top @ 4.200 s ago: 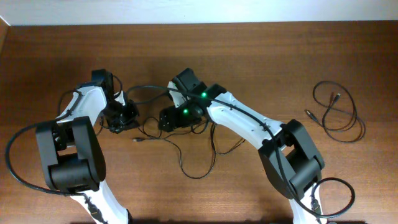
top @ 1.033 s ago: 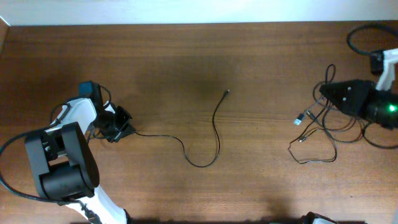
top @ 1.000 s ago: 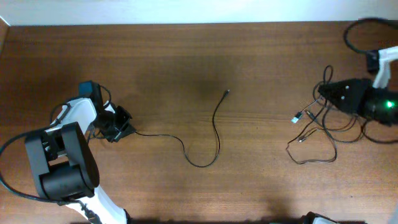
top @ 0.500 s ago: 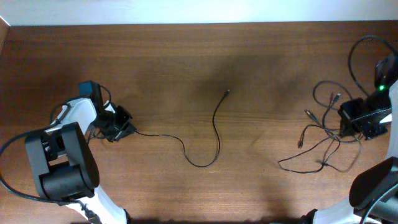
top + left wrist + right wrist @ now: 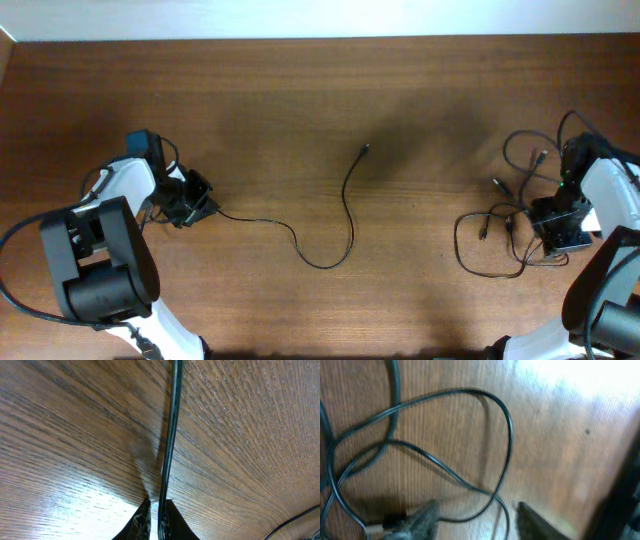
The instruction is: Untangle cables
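Wood table (image 5: 300, 100): left gripper (image 5: 198, 207) at 9 o'clock pinches the lone cable (image 5: 351, 215). Right gripper (image 5: 477, 517), jaws apart, sits over the tangle (image 5: 510, 215) at 3 o'clock. You'll likely want one strand gripped next.

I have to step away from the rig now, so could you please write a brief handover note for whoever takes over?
Left claw: shut on one end of the single cable, low at the table.
Right claw: open, gripping nothing, just above the cable pile at the table's right side.
Done: the single cable lies apart, stretched toward mid-table, clear of the others.
Left: the pile's cables overlap in loops; they need separating one by one.
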{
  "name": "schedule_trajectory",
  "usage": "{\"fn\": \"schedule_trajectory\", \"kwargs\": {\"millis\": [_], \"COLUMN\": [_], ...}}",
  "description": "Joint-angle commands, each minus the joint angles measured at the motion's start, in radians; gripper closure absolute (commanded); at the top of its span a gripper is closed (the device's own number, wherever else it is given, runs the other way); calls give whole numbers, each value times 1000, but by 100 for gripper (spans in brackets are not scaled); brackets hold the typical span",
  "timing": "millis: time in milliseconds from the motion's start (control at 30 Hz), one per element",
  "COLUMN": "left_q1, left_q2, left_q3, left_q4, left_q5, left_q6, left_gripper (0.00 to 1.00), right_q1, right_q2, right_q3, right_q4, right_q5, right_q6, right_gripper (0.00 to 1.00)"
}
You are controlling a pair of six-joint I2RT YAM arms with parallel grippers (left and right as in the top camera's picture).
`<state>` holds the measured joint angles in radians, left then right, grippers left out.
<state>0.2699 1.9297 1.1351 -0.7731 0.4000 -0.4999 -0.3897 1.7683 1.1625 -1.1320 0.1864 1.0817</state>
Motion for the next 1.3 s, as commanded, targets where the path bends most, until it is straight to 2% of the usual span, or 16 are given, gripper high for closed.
{"fn": "schedule_trajectory", "kwargs": {"millis": [0,133,200,300,333,367,533,567,633,667,700,833,933,967,1100,1267], "left_q1": [-5,-5,-5,-5,-5,-5,-5,-5,-5,-5,-5,-5,-5,-5,-5,-5], "left_q2": [68,68,68,68,68,68,68,68,68,68,68,68,68,68,68,68], "left_q3": [-35,-35,-35,-35,-35,-35,-35,-35,-35,-35,-35,-35,-35,-35,-35,-35], "left_q4": [29,30,32,32,32,33,33,33,33,33,33,33,33,33,33,33], "left_q5": [-97,-97,-97,-97,-97,-97,-97,-97,-97,-97,-97,-98,-98,-100,-100,-101], "left_q6": [-8,-8,-8,-8,-8,-8,-8,-8,-8,-8,-8,-8,-8,-8,-8,-8], "left_gripper": [88,88,88,88,88,88,88,88,88,87,88,88,88,88,88,89], "right_q1": [-5,-5,-5,-5,-5,-5,-5,-5,-5,-5,-5,-5,-5,-5,-5,-5], "right_q2": [-5,-5,-5,-5,-4,-4,-4,-4,-4,-4,-4,-4,-4,-5,-33,-95], "right_q3": [-34,-64,-78,-98,-113,-133,-253,-274,-282,-282,-282,-282,-282,-277,-121,146], "right_q4": [62,62,63,52,54,70,319,368,388,387,379,355,351,350,207,101], "right_q5": [71,84,85,84,84,84,-13,-39,-48,-48,-48,-47,-54,-81,-436,-474], "right_q6": [11,8,8,9,18,32,27,18,14,-2,-8,-8,-50,-103,-608,-685], "right_gripper": [42,41,23,18,7,4,4,8,53,60,60,57,96,96,96,96]}}
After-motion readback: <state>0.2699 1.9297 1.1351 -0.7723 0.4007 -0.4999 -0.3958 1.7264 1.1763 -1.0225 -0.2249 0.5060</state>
